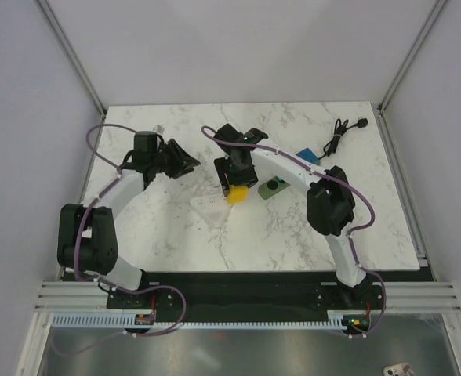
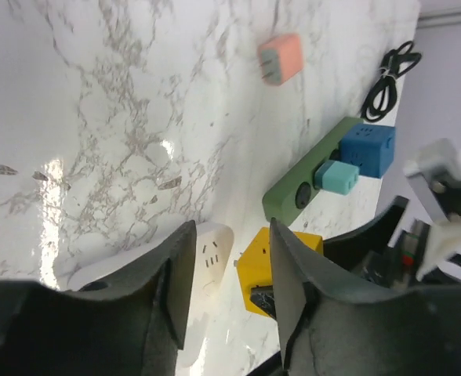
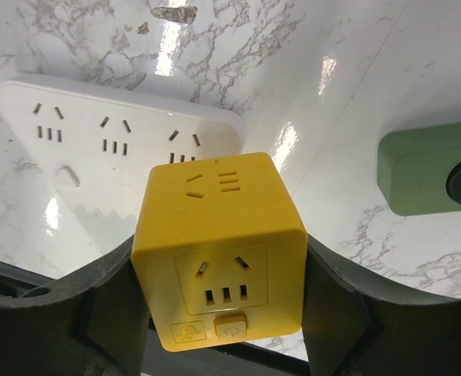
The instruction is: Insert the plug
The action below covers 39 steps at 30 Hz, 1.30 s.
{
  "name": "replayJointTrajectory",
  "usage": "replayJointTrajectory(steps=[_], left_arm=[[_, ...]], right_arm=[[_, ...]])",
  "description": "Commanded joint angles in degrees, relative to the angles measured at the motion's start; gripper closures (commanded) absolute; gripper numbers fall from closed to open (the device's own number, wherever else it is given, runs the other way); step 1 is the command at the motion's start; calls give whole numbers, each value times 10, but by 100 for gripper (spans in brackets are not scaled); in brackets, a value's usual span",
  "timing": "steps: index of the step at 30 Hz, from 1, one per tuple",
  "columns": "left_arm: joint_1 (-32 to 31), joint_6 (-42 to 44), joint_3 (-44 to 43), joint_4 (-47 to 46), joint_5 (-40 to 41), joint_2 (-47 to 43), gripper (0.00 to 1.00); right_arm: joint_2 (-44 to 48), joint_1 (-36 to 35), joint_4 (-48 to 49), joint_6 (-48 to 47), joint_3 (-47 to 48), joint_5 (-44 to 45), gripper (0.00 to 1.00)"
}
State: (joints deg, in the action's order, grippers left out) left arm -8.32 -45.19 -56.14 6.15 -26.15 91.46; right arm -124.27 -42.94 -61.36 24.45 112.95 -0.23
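You're in a robot lab test cell: plain white walls (image 1: 238,47) framed by aluminium posts (image 1: 72,56), a marble-look table (image 1: 293,243), a left arm (image 1: 117,192) and right arm (image 1: 285,163) bolted to a black base plate (image 1: 246,290), and a slotted cable duct (image 1: 246,320) in front.

Between my right pincer's (image 3: 221,301) matt black, faintly grainy plastic fingers (image 3: 109,313) I see the yellow cube plug (image 3: 219,235), smooth satin plastic. Beyond the pincer, the white power strip (image 3: 113,141) is glossy plastic. To the pincer's right, the green strip (image 3: 422,168) looks matt. The marble-patterned tabletop (image 3: 356,78) is polished and throws glare.
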Motion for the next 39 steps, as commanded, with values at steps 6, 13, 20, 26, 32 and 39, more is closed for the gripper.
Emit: replayJointTrajectory(steps=[6,13,20,26,32,39], left_arm=[[8,102,7,100,92,-159,34],[19,85,19,90,38,-63,57],[37,49,11,61,-1,7,75],[13,45,31,35,4,29,75],[0,49,44,27,10,39,76],[-23,39,45,25,23,22,78]], right_arm=[[28,1,-51,70,64,-59,100],[-47,2,-107,83,183,-54,100],[-81,2,-119,77,196,-51,100],[-88,2,-122,69,193,-55,100],[-102,1,-136,63,197,-52,100],[-116,1,-142,53,205,-58,100]])
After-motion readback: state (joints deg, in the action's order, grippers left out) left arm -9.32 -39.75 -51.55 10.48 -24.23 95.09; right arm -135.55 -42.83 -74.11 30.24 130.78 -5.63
